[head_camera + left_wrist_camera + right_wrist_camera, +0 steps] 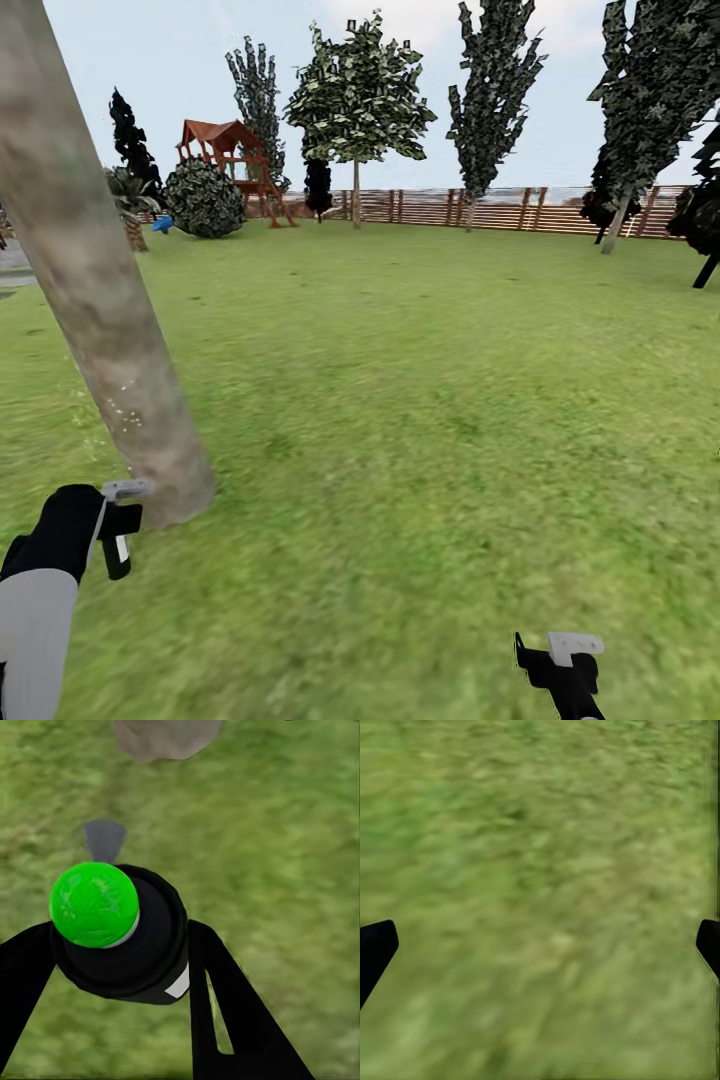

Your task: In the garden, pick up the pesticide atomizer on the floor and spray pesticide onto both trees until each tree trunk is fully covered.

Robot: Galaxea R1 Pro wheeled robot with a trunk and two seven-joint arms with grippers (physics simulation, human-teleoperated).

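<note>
Low in the head view, the left gripper [118,520] is hanging just beside the foot of a thick pale tree trunk [95,290], with the grey spray head of the atomizer [127,489] poking out toward the bark. A few whitish specks of pesticide [125,405] are showing on the lower trunk; most of it is looking bare, so I judge the coating far from finished. The bottle's body is showing below the black gripper here. At the bottom edge the right gripper [572,665] is hovering over the lawn [430,400], cut off by the frame. A slatted fence [500,208] is closing the far side.

Seen from the left wrist, the jaws are closing around the atomizer [120,930], a bright green round end facing the camera and the grey nozzle pointing at the trunk base [166,736]. The bottle is looking small, rigid and light, probably smooth plastic that could twist in the grip; holding it around the body, below the trigger, seems right. Whether the trigger is being pressed is impossible to tell.

From the right wrist, the two black fingertips [376,945] are standing wide apart at the picture's edges with only blurred grass between, holding nothing.
</note>
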